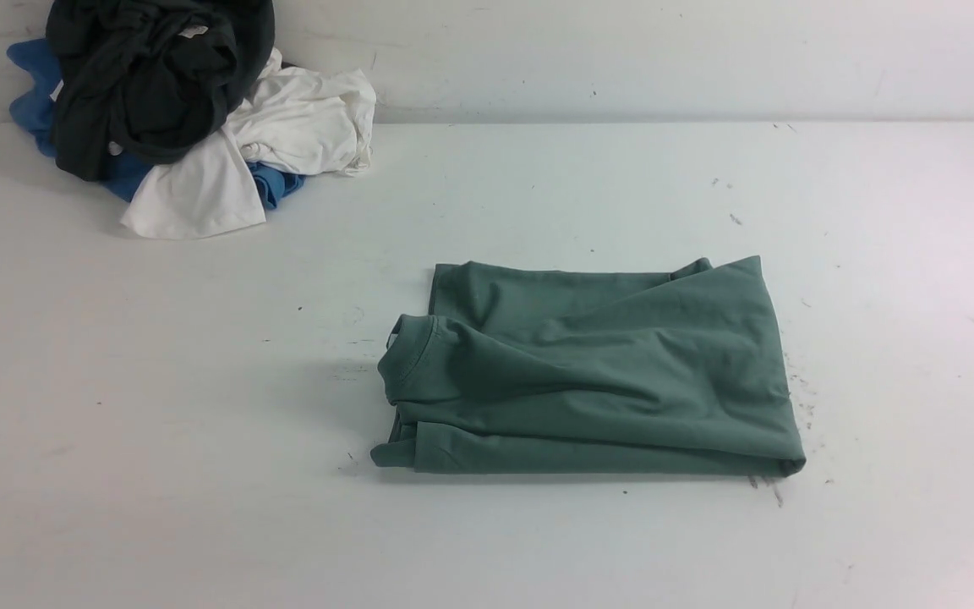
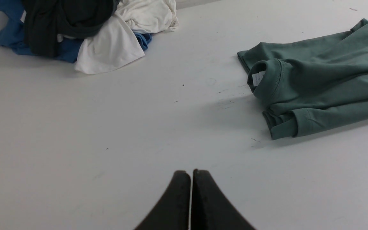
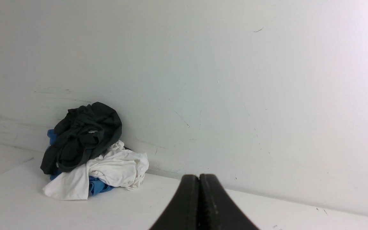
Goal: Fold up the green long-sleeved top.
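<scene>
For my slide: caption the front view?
Folded green top lies mid-table; clothes pile sits far left.

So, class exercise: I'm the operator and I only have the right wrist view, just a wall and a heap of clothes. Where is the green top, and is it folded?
Observer: The green long-sleeved top lies mid-table as a folded rectangle, apart from the clothes pile.
Operator: Which way does its neck point?
Observer: The collar faces the robot's left, white label showing inside.
Operator: Is the left gripper holding it?
Observer: No. The left gripper is shut on nothing, over bare table short of the top.
Operator: Are the arms over the table?
Observer: Neither arm shows in the front view.
</scene>
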